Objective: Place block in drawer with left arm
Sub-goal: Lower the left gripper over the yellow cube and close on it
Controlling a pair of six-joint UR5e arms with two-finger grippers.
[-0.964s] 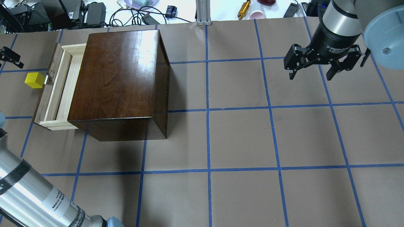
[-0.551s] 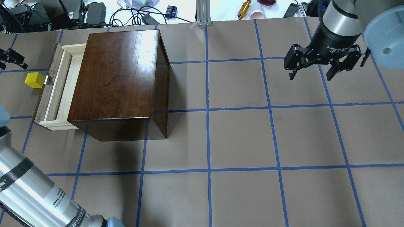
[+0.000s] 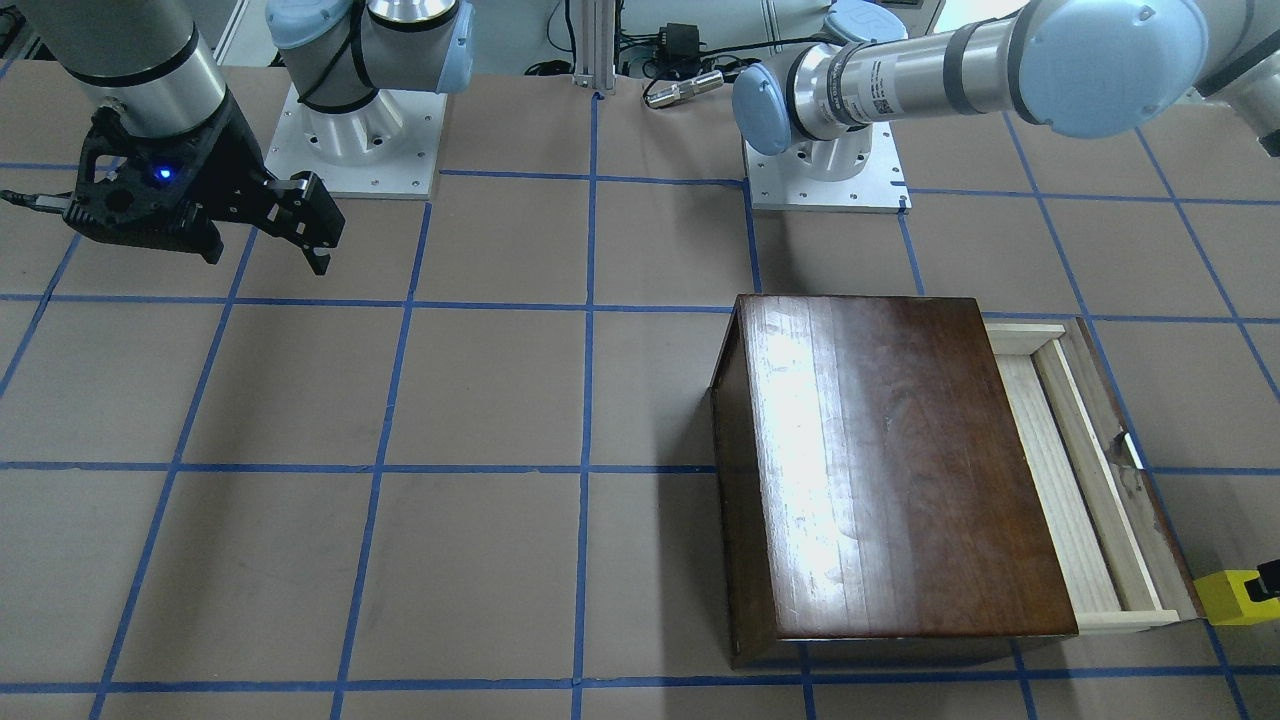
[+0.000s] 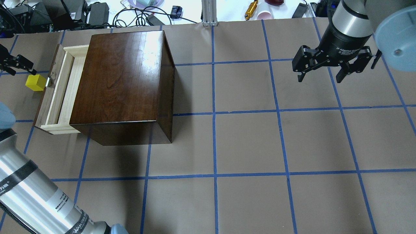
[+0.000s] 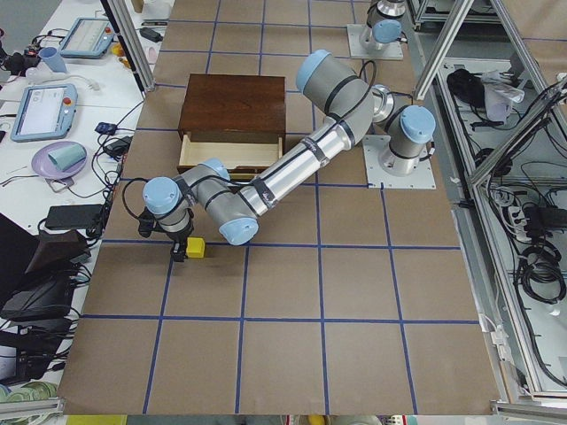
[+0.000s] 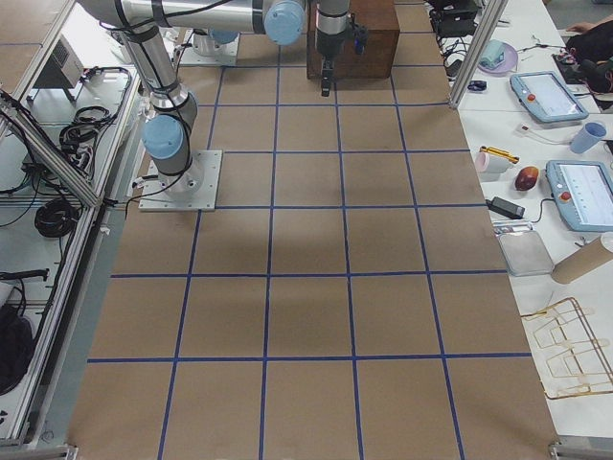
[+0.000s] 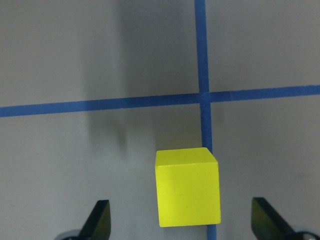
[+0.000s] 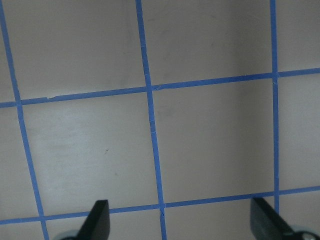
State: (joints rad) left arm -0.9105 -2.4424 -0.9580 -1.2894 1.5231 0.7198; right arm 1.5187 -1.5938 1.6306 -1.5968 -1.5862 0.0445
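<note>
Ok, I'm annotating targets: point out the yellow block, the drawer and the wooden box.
yellow block (image 7: 187, 192), left wrist view, its largest face.
drawer (image 4: 70, 91), overhead view, pale inner wood.
wooden box (image 4: 123, 78), overhead view, glossy top.

The block (image 4: 35, 82), a small bright yellow cube, sits flat on the table (image 4: 247, 143) just beside the drawer's dark brown front panel, next to a blue tape line. The drawer (image 4: 61, 92), a shallow pale wood tray, stands pulled partway out of the glossy brown box (image 4: 123, 84), with nothing in the part that shows. The left arm (image 5: 292, 168), silver with light-blue caps, reaches past the box, and its left gripper (image 7: 182, 221) hangs over the block with fingers spread, touching neither side.
</note>
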